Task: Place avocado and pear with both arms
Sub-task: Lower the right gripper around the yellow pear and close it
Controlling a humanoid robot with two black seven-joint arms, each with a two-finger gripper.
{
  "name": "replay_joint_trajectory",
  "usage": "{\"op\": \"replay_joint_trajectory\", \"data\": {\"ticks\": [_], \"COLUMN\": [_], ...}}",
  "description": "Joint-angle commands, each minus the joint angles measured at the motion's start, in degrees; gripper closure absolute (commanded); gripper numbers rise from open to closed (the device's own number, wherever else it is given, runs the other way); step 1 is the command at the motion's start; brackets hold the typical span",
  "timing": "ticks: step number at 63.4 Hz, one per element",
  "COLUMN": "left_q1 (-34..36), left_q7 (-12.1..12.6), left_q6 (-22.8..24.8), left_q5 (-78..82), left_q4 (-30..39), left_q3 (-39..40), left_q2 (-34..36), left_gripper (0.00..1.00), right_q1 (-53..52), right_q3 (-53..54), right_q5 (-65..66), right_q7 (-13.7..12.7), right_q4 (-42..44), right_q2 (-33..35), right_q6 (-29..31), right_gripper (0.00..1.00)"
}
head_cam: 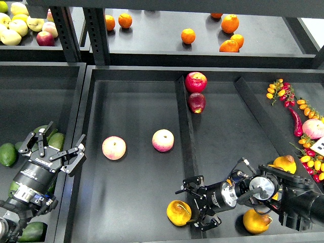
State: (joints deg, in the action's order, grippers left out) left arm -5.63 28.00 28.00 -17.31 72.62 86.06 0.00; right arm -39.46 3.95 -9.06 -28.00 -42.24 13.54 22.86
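Observation:
A yellow-orange pear point(178, 212) with a brown patch lies at the front of the middle bin, against the divider point(186, 147). My right gripper point(194, 206) is open, lying low across the divider, its fingers right at the pear's right side. Other pears point(256, 221) point(285, 163) lie in the right bin by my right arm. My left gripper point(55, 148) is open and empty above the left bin. Dark green avocados point(56, 139) point(7, 154) point(32, 231) lie in that bin, one partly hidden just under the gripper.
Two pink-cream fruits point(114, 148) point(163, 140) lie in the middle bin. Two red apples point(196, 81) point(196, 102) sit at the divider's far end. Chilies and small tomatoes point(296, 114) fill the far right. Oranges point(188, 36) and apples point(20, 25) lie on the upper shelf.

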Motion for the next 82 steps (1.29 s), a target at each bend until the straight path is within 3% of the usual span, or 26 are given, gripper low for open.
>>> {"op": "replay_joint_trajectory", "data": {"ticks": [1,17,38,69,82], "left_q1": [0.0,0.0,0.0,0.0,0.0], "left_q7": [0.0,0.0,0.0,0.0,0.0], "left_q6": [0.0,0.0,0.0,0.0,0.0], "left_q5": [0.0,0.0,0.0,0.0,0.0], "left_q4": [0.1,0.1,0.1,0.1,0.1], "left_q3": [0.0,0.0,0.0,0.1,0.2], "left_q2": [0.0,0.0,0.0,0.0,0.0], "left_gripper": [0.01,0.01,0.01,0.01,0.01], "right_q1": [0.1,0.1,0.2,0.5,0.6], "right_q3": [0.2,0.2,0.3,1.3,1.5], "right_q5": [0.0,0.0,0.0,-0.2,-0.8], "right_q7": [0.0,0.0,0.0,0.0,0.0], "right_q4": [1.5,3.2,4.2,5.0,4.5], "right_q2": [-1.5,-3.3,-3.3,-4.2,-4.1], "right_q6": [-0.1,-0.3,-0.3,-0.7,-0.8], "right_gripper": [0.01,0.01,0.09,0.39,0.45]}}
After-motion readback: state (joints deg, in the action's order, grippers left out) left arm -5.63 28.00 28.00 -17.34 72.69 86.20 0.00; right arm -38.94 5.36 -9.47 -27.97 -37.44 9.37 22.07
